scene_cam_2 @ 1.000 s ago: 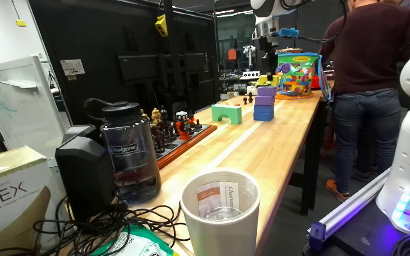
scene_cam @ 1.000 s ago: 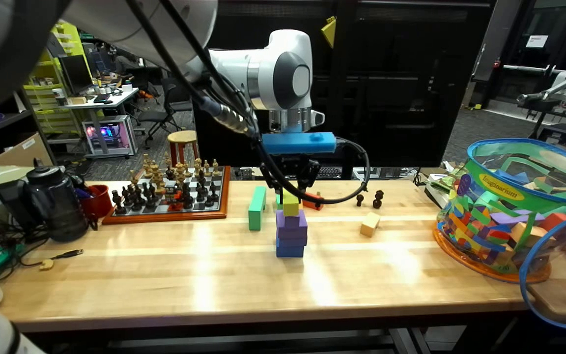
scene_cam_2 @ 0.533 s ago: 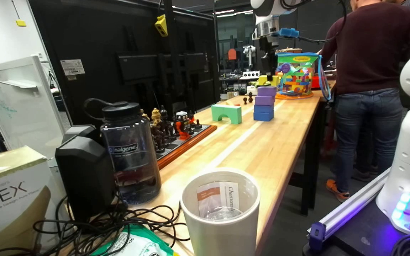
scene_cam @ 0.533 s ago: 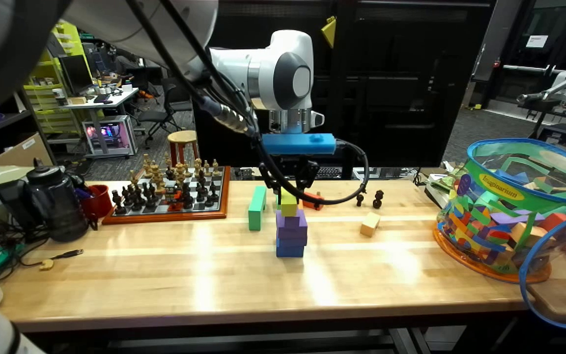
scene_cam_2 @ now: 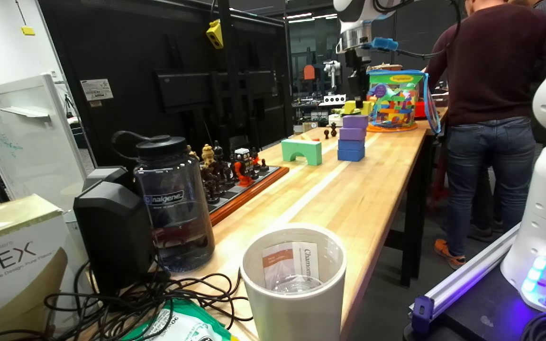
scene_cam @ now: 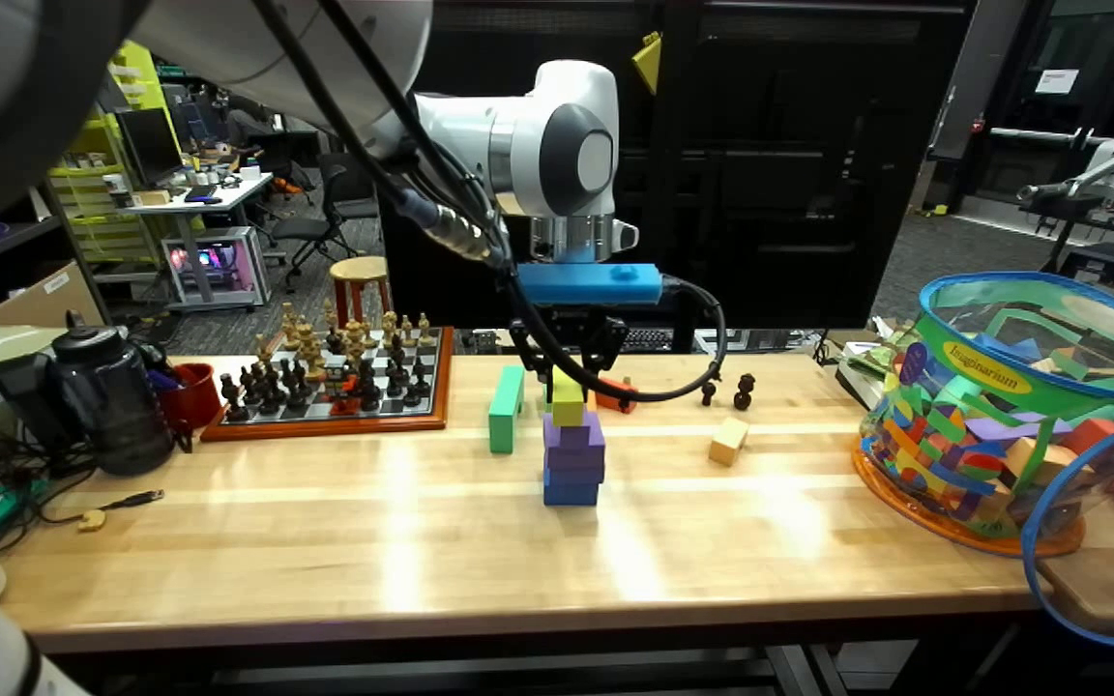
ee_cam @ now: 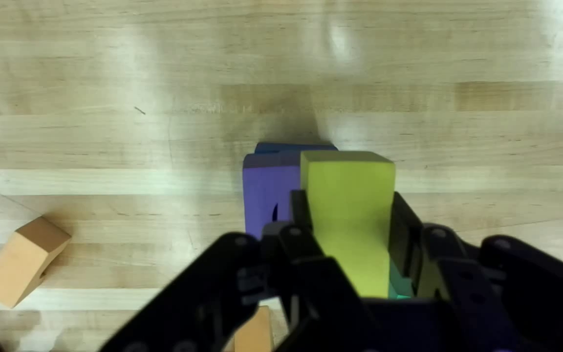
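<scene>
My gripper [ee_cam: 347,210] has its two black fingers against both sides of a yellow-green block [ee_cam: 352,186]. In both exterior views the gripper [scene_cam: 571,375] [scene_cam_2: 359,100] points down with the yellow-green block [scene_cam: 568,408] [scene_cam_2: 352,108] at its fingertips. The block is over a stack of two purple blocks [scene_cam: 574,462] [scene_cam_2: 354,122] on two blue blocks [scene_cam: 571,494] [scene_cam_2: 351,155]. I cannot tell whether it touches the top purple block. In the wrist view the purple block [ee_cam: 268,195] shows left of the held block, offset from it, with blue [ee_cam: 289,147] behind.
A green arch block [scene_cam: 507,416] [scene_cam_2: 302,149] stands beside the stack. A wooden block [scene_cam: 729,441] [ee_cam: 20,264], a red block [scene_cam: 615,394] and dark chess pieces [scene_cam: 743,391] lie nearby. A chessboard [scene_cam: 443,387], a bottle [scene_cam: 112,406] and a clear bag of blocks [scene_cam: 963,435] flank them.
The gripper and yellow-green block have shifted very slightly, leftward in an exterior view, over the stack. The stack and other blocks have not moved. A person in the background has shifted a little.
</scene>
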Tool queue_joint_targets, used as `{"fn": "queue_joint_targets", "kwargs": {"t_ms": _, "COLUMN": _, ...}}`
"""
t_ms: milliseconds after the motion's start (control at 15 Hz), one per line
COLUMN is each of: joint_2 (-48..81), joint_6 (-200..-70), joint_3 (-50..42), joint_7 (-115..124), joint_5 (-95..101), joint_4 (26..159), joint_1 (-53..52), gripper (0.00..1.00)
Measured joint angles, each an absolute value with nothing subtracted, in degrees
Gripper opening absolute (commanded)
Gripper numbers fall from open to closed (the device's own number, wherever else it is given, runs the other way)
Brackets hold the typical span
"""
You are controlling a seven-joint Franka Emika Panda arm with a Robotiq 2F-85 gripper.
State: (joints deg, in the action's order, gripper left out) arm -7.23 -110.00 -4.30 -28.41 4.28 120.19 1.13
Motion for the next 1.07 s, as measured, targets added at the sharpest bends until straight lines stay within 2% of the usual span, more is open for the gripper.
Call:
{"fn": "queue_joint_targets", "kwargs": {"t_ms": 1000, "joint_2": -4.4, "joint_6": -108.2, "joint_3": -4.4, "joint_7": -28.9, "joint_5": 3.5, "joint_4": 117.0, "joint_1": 1.4, "gripper": 0.15}}
{"fn": "queue_joint_targets", "kwargs": {"t_ms": 1067, "joint_2": -4.3, "joint_6": -107.9, "joint_3": -4.4, "joint_7": -29.0, "joint_5": 3.4, "joint_4": 116.8, "joint_1": 1.4, "gripper": 0.4}}
